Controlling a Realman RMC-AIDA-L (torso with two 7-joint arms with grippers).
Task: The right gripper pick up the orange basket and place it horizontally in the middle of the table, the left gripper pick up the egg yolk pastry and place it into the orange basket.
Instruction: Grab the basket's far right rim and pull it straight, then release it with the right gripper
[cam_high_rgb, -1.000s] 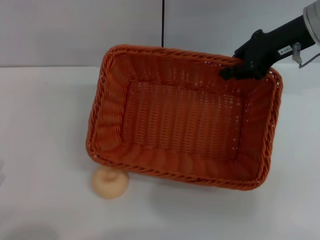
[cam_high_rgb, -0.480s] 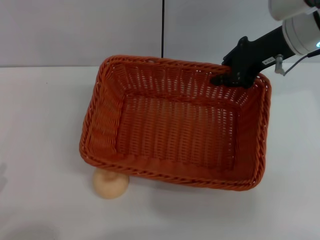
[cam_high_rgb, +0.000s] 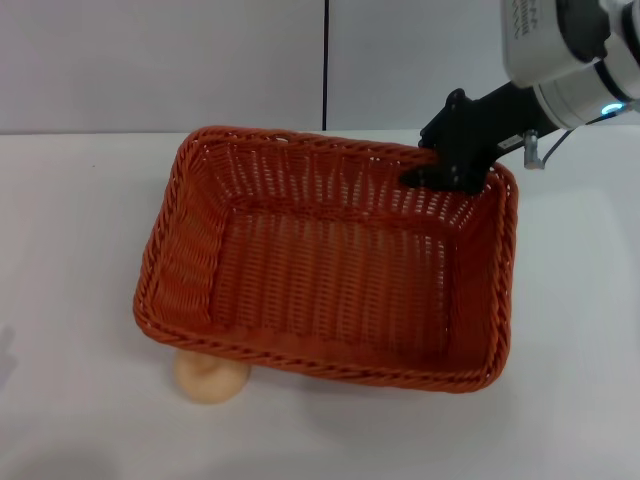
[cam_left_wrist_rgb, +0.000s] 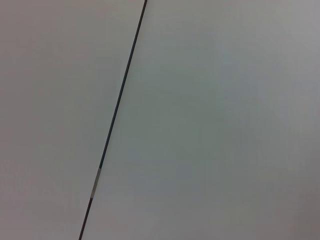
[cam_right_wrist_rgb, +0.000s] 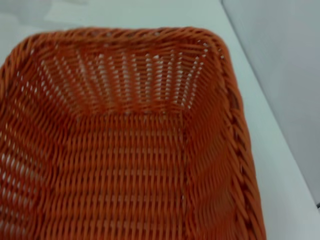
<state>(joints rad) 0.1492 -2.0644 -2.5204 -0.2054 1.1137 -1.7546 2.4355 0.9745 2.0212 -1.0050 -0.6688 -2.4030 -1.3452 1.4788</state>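
Orange basket (cam_high_rgb: 330, 265) hangs tilted, its far rim pinched by the right gripper's (cam_high_rgb: 440, 172) jaws.

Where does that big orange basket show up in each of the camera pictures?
Head view: the orange basket fills the middle, with the right gripper on its far right rim.
Left wrist view: not in it; only a grey wall with a dark seam.
Right wrist view: the basket fills the picture, seen from inside.
Shared landmark: the braided rim corner.
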